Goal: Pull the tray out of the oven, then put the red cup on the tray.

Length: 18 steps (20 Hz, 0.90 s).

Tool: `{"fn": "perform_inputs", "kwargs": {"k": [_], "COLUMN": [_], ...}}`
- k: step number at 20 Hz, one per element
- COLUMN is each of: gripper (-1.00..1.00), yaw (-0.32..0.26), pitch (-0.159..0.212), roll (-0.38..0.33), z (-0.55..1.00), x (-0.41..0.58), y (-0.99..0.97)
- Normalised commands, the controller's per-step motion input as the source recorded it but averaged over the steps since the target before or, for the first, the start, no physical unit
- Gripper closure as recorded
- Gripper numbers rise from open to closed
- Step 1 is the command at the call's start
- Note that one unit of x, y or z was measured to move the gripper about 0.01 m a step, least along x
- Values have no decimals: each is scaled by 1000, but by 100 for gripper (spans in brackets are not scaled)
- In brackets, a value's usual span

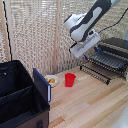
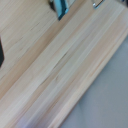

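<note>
One arm is at work here, and its hand hangs in the air just left of the oven in the exterior view, above the far right part of the desk. It carries nothing that I can see. Its fingers are apart, though the exterior view is coarse and the wrist view shows mostly bare wood with only blurred finger tips at the edge.

The oven stands at the right of the exterior view with its door folded down toward the desk. The tray of thin bars seems to stick out forward over the door, so I judge the pulling step is done or almost done.

The red cup stands upright on the desk, well apart from the oven, just beside a small white bowl. A black case fills the near left. Probably the hand must go to the cup next.
</note>
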Motion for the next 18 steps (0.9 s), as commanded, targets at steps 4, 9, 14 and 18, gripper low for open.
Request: {"fn": "perform_inputs", "kwargs": {"k": [4, 9, 14, 18], "gripper": [-100, -100, -100, -100], "yaw": [-163, -143, -86, -30], "pitch": [-134, -144, -36, 7], "roll": [328, 327, 282, 134], "z": [0, 0, -59, -206], "x": [85, 45, -39, -116], "y": [290, 366, 457, 320]}}
